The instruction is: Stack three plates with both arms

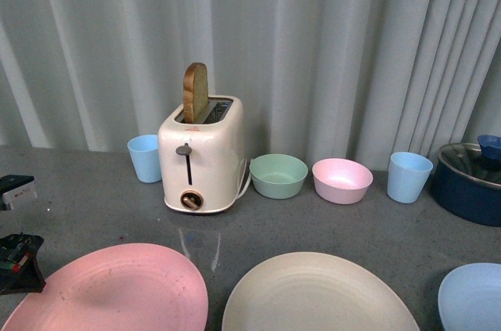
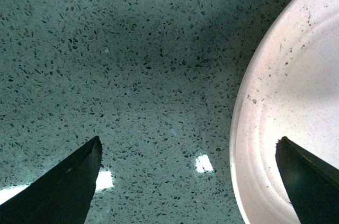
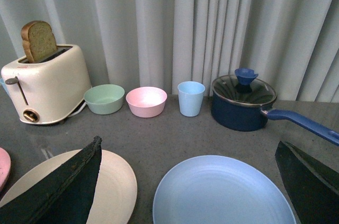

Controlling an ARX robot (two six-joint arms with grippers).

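Wide open and empty, my left gripper [image 2: 189, 147] straddles the rim of the pink plate [image 2: 296, 107], one finger over it, one over bare table [image 2: 132, 65]; I judge that sets up an edge grasp. My right gripper [image 3: 188, 147], equally spread and holding nothing, hangs near the blue plate [image 3: 222, 192]. All three lie apart in a row, the cream plate [image 1: 317, 296] between, nothing stacked.

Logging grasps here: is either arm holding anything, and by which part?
Nothing is held. Left gripper: jaws open at the pink plate; right gripper: jaws open, empty, by the blue plate.
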